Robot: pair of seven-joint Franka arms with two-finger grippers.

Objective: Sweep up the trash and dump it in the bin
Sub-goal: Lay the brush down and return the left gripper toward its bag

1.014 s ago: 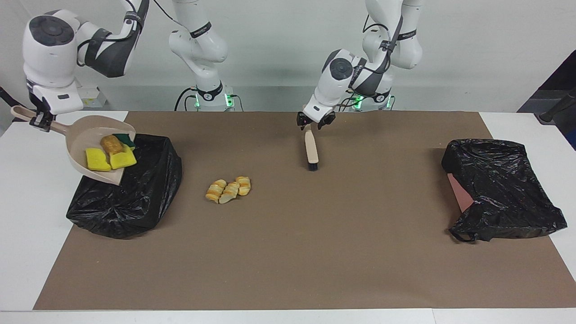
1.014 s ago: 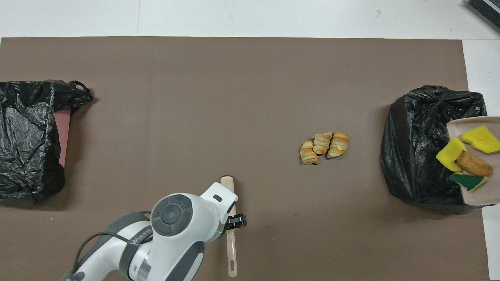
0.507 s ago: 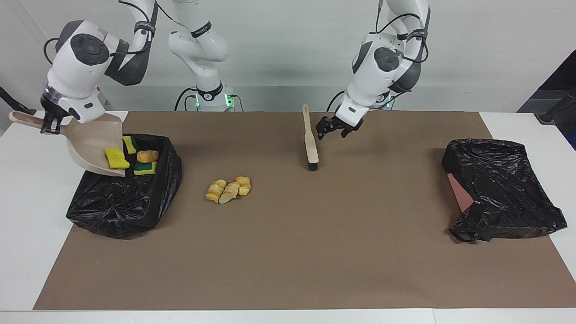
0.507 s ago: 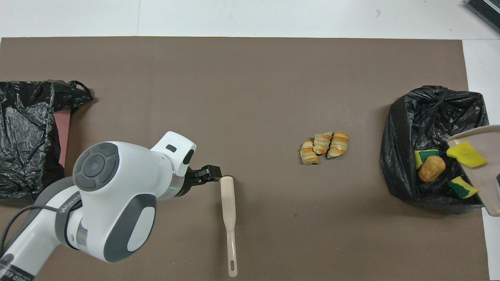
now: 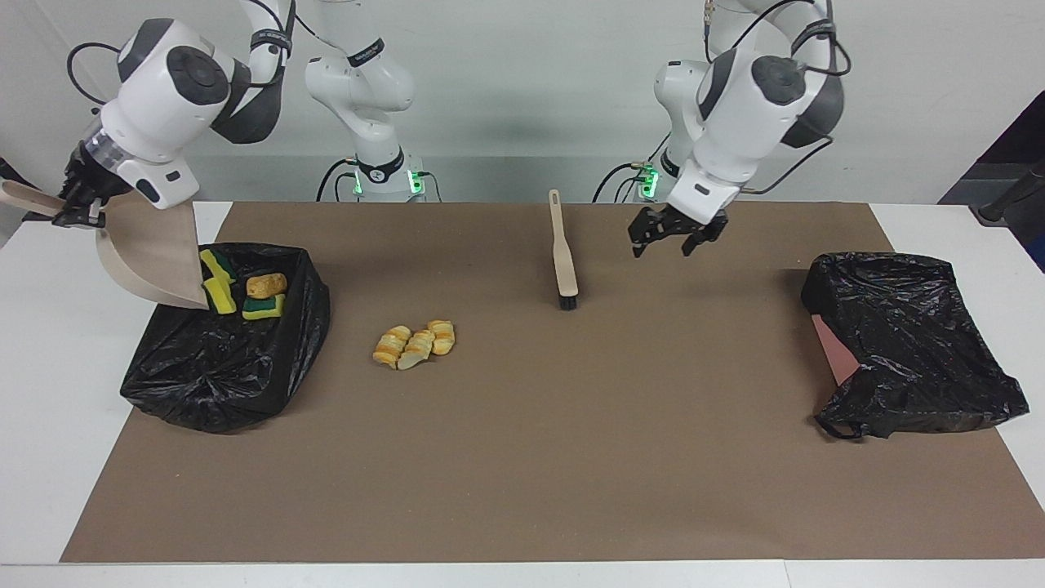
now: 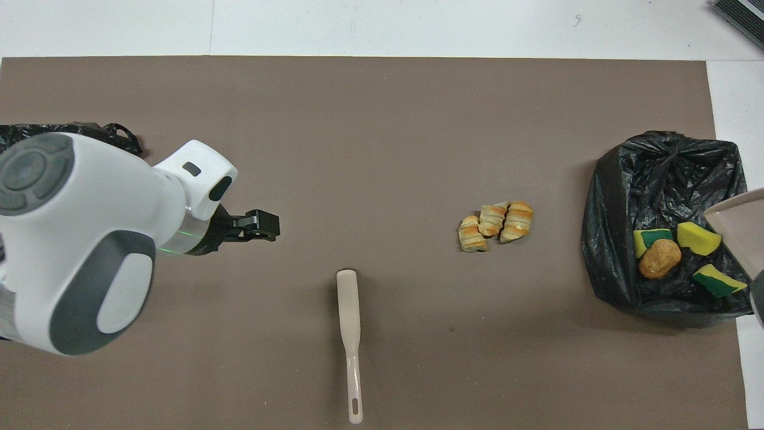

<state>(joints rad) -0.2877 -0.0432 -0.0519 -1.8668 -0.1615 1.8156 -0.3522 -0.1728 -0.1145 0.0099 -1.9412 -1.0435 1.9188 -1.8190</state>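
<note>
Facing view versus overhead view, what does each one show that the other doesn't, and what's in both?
Only the facing view shows the right gripper shut on the dustpan's handle, with the whole dustpan tipped over the bin bag, plus both arm bases. Only the overhead view shows clearly that the three sponge chunks and the brown lump lie apart in the bag. Both show the bread pieces on the mat, the brush lying flat, the left gripper with jaws open above the mat, and the second black bag at the left arm's end.

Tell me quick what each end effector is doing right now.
Left end effector: open, empty, over the brown mat.
Right end effector: shut on the beige plastic dustpan, tipped over the black-lined bin.
</note>
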